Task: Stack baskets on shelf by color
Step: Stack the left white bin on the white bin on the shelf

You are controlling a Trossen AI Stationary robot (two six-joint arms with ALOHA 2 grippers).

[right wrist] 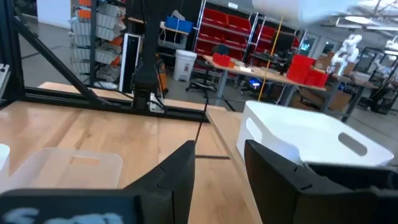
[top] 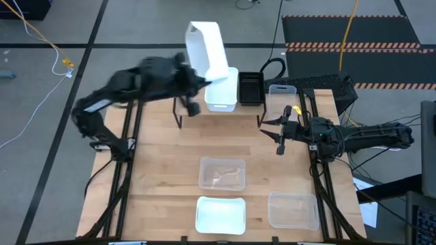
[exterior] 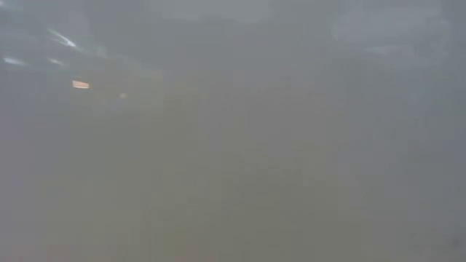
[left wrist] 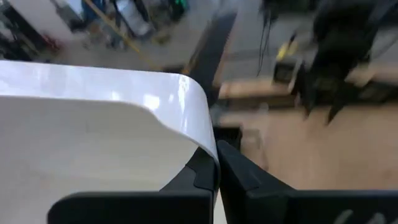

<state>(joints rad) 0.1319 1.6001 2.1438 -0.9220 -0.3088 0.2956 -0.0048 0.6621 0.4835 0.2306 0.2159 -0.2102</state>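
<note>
My left gripper (top: 201,80) is shut on a white basket (top: 208,42), held tilted on end in the air above the far side of the table. Below it a second white basket (top: 222,94) sits on the shelf (top: 180,117), with a black slatted basket (top: 251,88) and a clear basket (top: 282,95) beside it. My right gripper (top: 280,133) hovers open near the shelf's right end and holds nothing. The low view shows only grey haze. My left gripper (left wrist: 216,163) pinches the lifted white basket (left wrist: 93,137) by its wall at a rounded rim corner (left wrist: 208,140), with one finger on each face of the wall. The basket is lifted clear and stands tilted, rising away above the fingers.
On the near half of the table lie a clear basket (top: 221,173), a white basket (top: 220,214) and another clear basket (top: 293,209). Bare wood lies between them and the shelf. The right wrist view shows the shelf's white basket (right wrist: 311,140) and a clear basket (right wrist: 68,165).
</note>
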